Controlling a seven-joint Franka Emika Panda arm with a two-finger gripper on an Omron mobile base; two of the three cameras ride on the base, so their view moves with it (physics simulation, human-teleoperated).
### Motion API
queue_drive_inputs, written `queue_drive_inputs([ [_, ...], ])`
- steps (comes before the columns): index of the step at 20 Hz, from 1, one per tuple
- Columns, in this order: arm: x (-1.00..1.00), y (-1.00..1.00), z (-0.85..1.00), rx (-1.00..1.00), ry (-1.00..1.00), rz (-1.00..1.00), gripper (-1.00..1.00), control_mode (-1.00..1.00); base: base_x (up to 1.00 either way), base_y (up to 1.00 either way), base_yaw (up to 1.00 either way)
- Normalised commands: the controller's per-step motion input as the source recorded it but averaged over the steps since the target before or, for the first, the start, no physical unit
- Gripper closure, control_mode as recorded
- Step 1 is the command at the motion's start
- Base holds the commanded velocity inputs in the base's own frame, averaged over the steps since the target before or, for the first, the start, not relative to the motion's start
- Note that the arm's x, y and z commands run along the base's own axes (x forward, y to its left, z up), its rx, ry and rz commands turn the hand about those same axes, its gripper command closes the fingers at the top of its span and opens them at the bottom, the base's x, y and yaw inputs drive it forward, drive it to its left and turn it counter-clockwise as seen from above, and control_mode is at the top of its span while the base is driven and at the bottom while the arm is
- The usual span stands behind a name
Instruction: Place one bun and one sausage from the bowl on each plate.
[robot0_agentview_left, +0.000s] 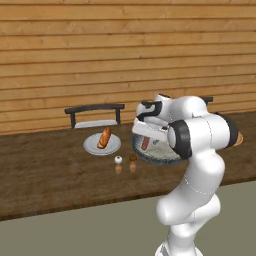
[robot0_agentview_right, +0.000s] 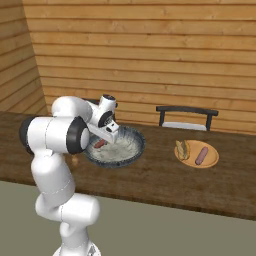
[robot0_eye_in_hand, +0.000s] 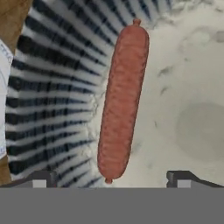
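A reddish sausage (robot0_eye_in_hand: 122, 100) lies in the bowl (robot0_eye_in_hand: 48, 87), half on its dark striped rim slope and half on the pale speckled inside. My gripper (robot0_eye_in_hand: 111, 180) hangs open just above the sausage's near end, one fingertip (robot0_eye_in_hand: 41, 179) on each side and nothing between them. From the base, the bowl (robot0_agentview_right: 125, 150) sits mid-counter with the sausage (robot0_agentview_right: 100, 144) under my hand. A light-grey plate (robot0_agentview_left: 95, 147) to the left carries a bun (robot0_agentview_left: 104, 137). An orange plate (robot0_agentview_right: 212, 161) to the right holds a bun (robot0_agentview_right: 182, 149) and a sausage (robot0_agentview_right: 201, 155).
Two small shakers (robot0_agentview_left: 118, 160) (robot0_agentview_left: 132, 158) stand on the wooden counter between the grey plate and the bowl. A dark chair (robot0_agentview_right: 186, 117) stands behind the counter, in front of a wood-plank wall. My arm covers part of the bowl in the left base view.
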Motion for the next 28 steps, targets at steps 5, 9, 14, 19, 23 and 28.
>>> queue_drive_inputs([
  [5, 0.05, -0.02, -0.23, 0.06, 0.00, 0.00, -1.00, -1.00, 0.00, 0.00, 0.00],
  [9, 0.08, 0.00, -0.11, 0.01, 0.00, 0.00, -1.00, -1.00, 0.00, 0.00, 0.00],
  [14, 0.27, 0.00, -0.10, 0.00, 0.00, 0.00, -1.00, -1.00, 0.00, 0.00, 0.00],
  [19, 0.05, 0.01, -0.32, 0.00, 0.00, 0.00, -1.00, -1.00, 0.00, 0.00, 0.00],
  [23, 0.00, 0.03, -0.14, 0.00, 0.00, 0.00, -1.00, -1.00, 0.00, 0.00, 0.00],
  [28, 0.00, 0.00, 0.00, 0.00, 0.00, 0.00, 1.00, -1.00, 0.00, 0.00, 0.00],
])
